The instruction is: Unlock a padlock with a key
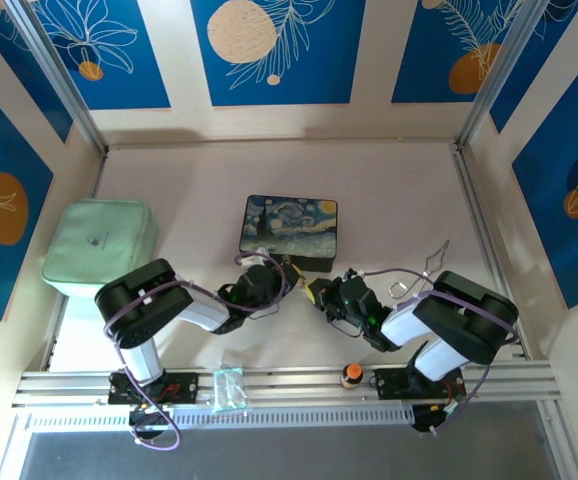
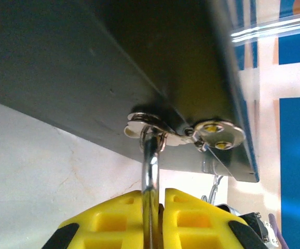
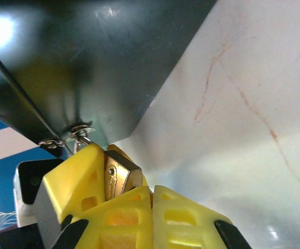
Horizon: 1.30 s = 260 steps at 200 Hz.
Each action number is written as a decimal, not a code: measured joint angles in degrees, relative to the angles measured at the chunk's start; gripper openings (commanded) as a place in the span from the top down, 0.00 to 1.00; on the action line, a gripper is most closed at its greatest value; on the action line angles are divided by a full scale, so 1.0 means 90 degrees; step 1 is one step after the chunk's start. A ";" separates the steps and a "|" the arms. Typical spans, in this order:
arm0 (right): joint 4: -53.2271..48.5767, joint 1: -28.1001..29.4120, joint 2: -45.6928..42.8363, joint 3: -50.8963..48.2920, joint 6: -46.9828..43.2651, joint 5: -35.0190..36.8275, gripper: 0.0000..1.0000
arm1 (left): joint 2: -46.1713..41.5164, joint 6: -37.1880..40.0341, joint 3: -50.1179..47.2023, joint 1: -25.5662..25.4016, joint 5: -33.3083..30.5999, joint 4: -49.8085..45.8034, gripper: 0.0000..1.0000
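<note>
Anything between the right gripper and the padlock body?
Nothing visible. The right gripper has its tips right up at the padlock, whose brass body hangs from the box hasp. The left gripper is shut on its shackle, beside the approach, not across it.

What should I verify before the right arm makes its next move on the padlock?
1. Left gripper holds the padlock: ok, its fingers are closed on it.
2. Shackle passes through the hasp ring on the dark box: ok.
3. Key held in the right gripper: cannot tell; its fingers meet and no key shows between them.
4. Keyhole facing the right gripper: cannot tell; a brass face shows, but no clear slot.
5. Right gripper close to the padlock: ok, its fingertips sit just beside the brass body.
6. Shackle released: cannot tell.
</note>
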 measured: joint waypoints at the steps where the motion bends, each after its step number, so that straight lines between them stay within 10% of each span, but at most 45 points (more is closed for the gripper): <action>1: -0.0044 0.0000 -0.0019 0.0007 -0.0041 0.0000 1.00 | 0.0002 0.0000 0.0000 0.0000 0.0000 0.0005 1.00; 51: -0.2460 0.0138 -0.1154 0.0619 -0.1263 0.0396 1.00 | 0.0034 -0.0061 0.0002 -0.0010 0.0005 0.0226 1.00; 143: -0.1348 -0.0563 -0.0189 0.0500 -0.1501 -0.0971 0.81 | 0.0104 0.0017 0.0010 -0.0046 -0.0124 0.0005 1.00; 260: -0.5523 -0.0168 -0.2900 0.1469 -0.6798 -0.0131 0.70 | -0.0311 0.0204 -0.0153 -0.0231 0.0559 0.0153 1.00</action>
